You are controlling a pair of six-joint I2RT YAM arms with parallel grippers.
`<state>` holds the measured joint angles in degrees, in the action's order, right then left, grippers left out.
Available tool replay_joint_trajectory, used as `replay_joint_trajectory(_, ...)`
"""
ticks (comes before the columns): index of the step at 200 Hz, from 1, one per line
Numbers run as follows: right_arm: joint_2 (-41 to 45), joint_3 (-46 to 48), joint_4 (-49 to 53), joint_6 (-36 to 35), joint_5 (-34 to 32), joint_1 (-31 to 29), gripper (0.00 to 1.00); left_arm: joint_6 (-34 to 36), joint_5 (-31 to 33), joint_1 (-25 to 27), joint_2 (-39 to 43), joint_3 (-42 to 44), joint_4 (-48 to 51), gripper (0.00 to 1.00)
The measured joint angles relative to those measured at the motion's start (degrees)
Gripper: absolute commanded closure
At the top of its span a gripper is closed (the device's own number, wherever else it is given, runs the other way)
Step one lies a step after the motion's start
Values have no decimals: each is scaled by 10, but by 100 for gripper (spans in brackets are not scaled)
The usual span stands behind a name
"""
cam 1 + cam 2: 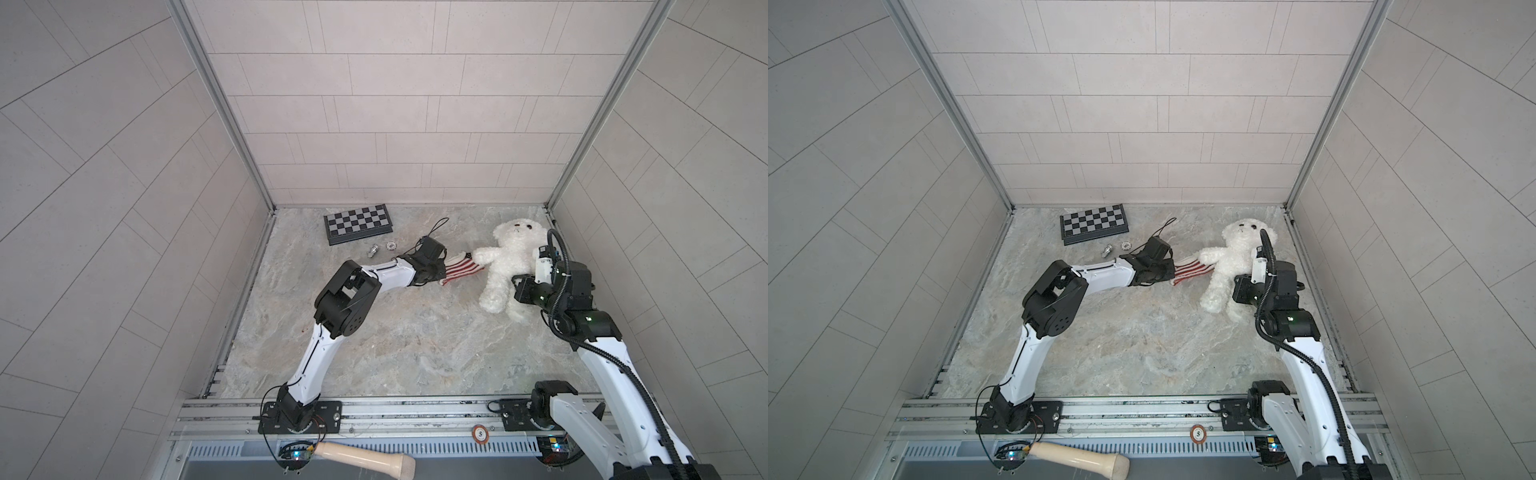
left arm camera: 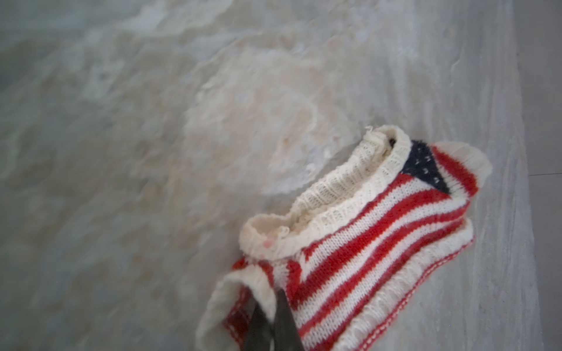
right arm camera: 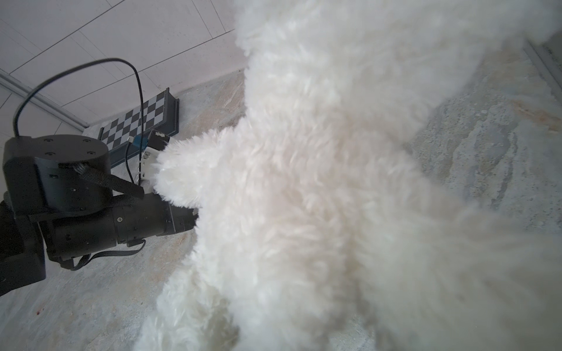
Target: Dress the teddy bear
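The marble tabletop point(image 1: 395, 340) gives me plenty of room. The teddy bear point(image 1: 513, 266) lies on its back at the far right of it, head toward the back wall, one arm stretched toward the middle. The chessboard point(image 1: 358, 222) sits by the back wall, well apart from the work. The striped sweater point(image 2: 365, 243) lies crumpled between my left arm and the bear, and in both top views the outstretched paw touches its far edge. My left gripper point(image 2: 270, 307) is clamped tight on a ribbed cream edge of the sweater. My right gripper point(image 1: 518, 282) is closed too, its jaws buried in fur at the bear's flank, so I judge it has a pinch of the bear, though I can't see the tips. The step, as I read it, is feeding that paw into an opening. I'd lift gently to check I've caught one layer only, so the opening gapes rather than seals. I'd use the right to anchor the bear and draw the knit slowly along the arm, since fur will drag on yarn.
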<state>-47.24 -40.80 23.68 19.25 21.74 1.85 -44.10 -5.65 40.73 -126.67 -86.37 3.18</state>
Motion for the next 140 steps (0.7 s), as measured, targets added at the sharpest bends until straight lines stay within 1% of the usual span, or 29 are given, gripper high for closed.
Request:
replay_joint_trajectory(15,-12,0,-2,-7,9,-23,100,-9,4,-12,66,90,-21,97)
replay_joint_trajectory(32,-33,0,-8,-17,14,-85,100,-22,9,-42,156,199,-55,97)
replay_joint_trajectory(50,-61,0,-29,-31,23,-164,100,-34,16,-94,256,310,-90,96)
replay_joint_trajectory(60,-82,0,-46,-41,33,-205,100,-38,22,-123,297,359,-100,93)
replay_joint_trajectory(70,-104,2,-67,-48,52,-235,100,-40,35,-155,338,406,-104,92)
replay_joint_trajectory(81,-124,10,-99,-56,76,-254,100,-40,46,-171,367,444,-101,94)
replay_joint_trajectory(102,-141,40,-148,-75,108,-276,100,-49,55,-182,415,511,-106,96)
replay_joint_trajectory(125,-166,42,-157,-106,134,-285,100,-69,64,-207,476,589,-113,92)
replay_joint_trajectory(140,-193,31,-158,-125,154,-286,100,-79,80,-219,512,619,-108,91)
